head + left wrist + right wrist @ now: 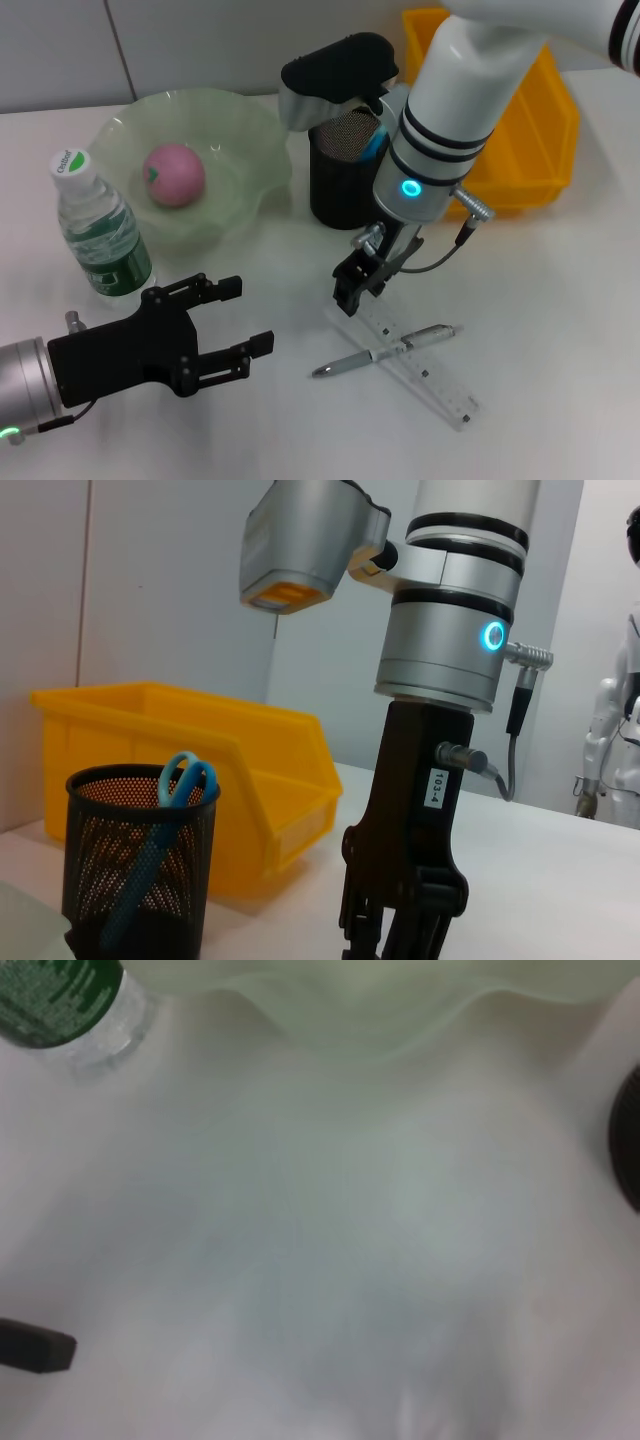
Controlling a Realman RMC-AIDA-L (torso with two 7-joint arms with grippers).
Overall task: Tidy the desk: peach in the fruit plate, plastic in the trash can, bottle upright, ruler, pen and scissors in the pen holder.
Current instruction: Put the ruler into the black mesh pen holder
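A pink peach [174,173] lies in the green glass fruit plate [245,130]. The bottle [100,230] stands upright at the left, green label and white cap. Blue scissors [175,780] stick out of the black mesh pen holder [335,190]. On the table lies a clear ruler [432,377] with a silver pen [385,352] across it. My right gripper [352,292] hangs straight down at the ruler's far-left end. My left gripper [245,318] rests low at the front left, open and empty. The plastic is in view.
A yellow bin [540,130] stands behind the pen holder at the back right. The right wrist view shows the bottle [70,1000], the plate rim [370,1010] and bare white table. A wall runs behind the table.
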